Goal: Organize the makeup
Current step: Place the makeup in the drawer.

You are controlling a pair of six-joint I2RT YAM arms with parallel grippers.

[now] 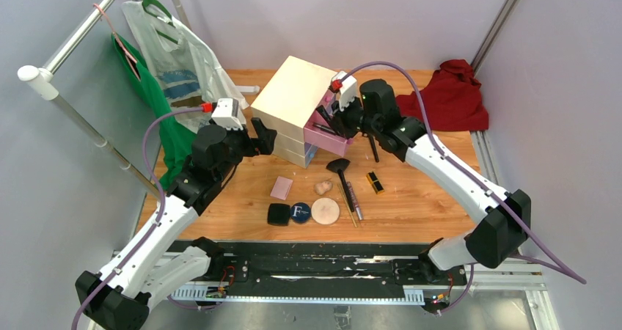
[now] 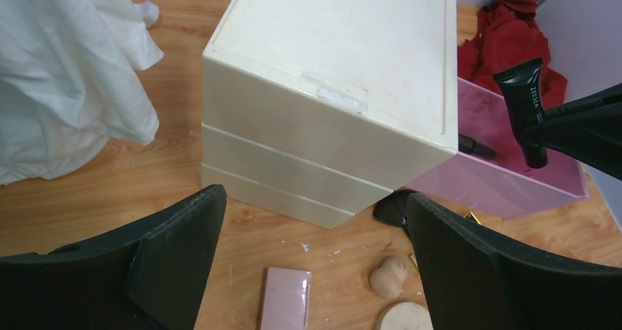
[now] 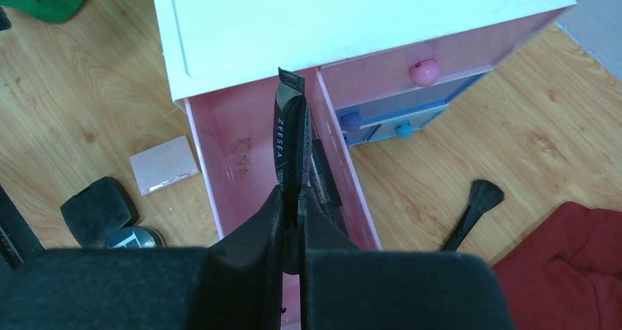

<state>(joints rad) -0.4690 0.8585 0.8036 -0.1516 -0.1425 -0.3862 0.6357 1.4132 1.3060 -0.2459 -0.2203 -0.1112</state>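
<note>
The right pincer point(image 3: 292, 198) is clenched on a black tube point(image 3: 288, 136), gripping its lower end so the tube stands up over the open pink drawer point(image 3: 227, 147) of the cream chest point(image 1: 293, 95). One dark item point(image 3: 323, 180) already lies in that drawer, against its right wall. The left pincer point(image 1: 264, 136) is released, its jaws wide apart, hanging just beside the chest's near left corner and holding nothing.

The job looks early. Left out on the counter point(image 1: 425, 198), near of the chest, are the pink square point(image 1: 282, 188), black square compact point(image 1: 278, 214), round navy compact point(image 1: 299, 213), beige puff point(image 1: 325, 210), sponge point(image 1: 322, 188), black brush point(image 1: 342, 172), pencils point(image 1: 352, 202) and lipstick point(image 1: 375, 182). A second brush point(image 3: 473, 209) lies to the right of the chest.

The drawer is narrow, and the tube hangs close to its right wall, so it probably needs lowering toward the drawer's bare left half. The lower drawers look shut. Open counter lies to the near right. A red cloth point(image 1: 455, 95) takes the far right corner, and hanging clothes point(image 1: 169, 73) crowd the far left.
</note>
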